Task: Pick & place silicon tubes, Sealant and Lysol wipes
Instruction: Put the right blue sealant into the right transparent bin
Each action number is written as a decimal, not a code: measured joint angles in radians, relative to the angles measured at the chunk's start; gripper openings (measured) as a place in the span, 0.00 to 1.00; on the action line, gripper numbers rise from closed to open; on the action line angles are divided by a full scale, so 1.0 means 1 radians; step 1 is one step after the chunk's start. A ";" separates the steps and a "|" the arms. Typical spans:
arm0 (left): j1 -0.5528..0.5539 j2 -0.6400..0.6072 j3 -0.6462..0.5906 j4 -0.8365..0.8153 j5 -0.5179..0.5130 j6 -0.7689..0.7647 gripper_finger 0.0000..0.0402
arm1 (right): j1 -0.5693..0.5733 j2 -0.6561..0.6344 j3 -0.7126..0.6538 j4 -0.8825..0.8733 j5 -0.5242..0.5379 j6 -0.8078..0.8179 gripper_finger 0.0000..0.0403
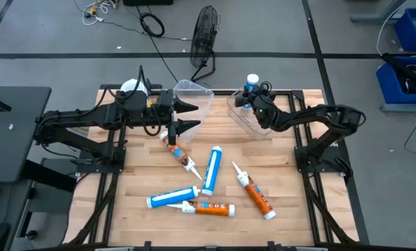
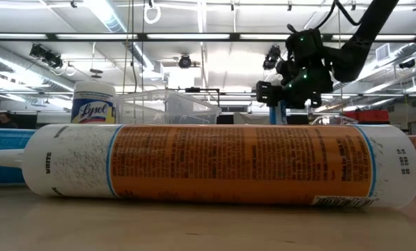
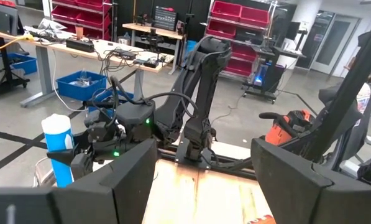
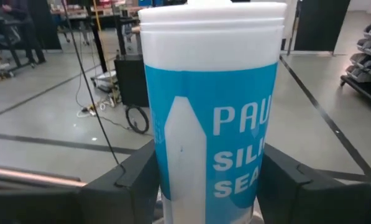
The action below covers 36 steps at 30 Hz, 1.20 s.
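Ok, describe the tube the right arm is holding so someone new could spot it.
Look at the wooden table's far edge, by the right-hand clear bin. There the right end effector is shut on a blue-and-white silicone tube standing upright, while the other tubes lie flat mid-table.

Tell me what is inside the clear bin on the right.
A blue-and-white tube stands upright in the right clear bin, clamped by the right gripper. That arm covers part of the bin's floor.
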 joint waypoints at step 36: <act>0.000 0.000 0.000 -0.037 0.000 0.033 0.67 | -0.001 0.072 -0.001 0.017 -0.118 0.001 0.75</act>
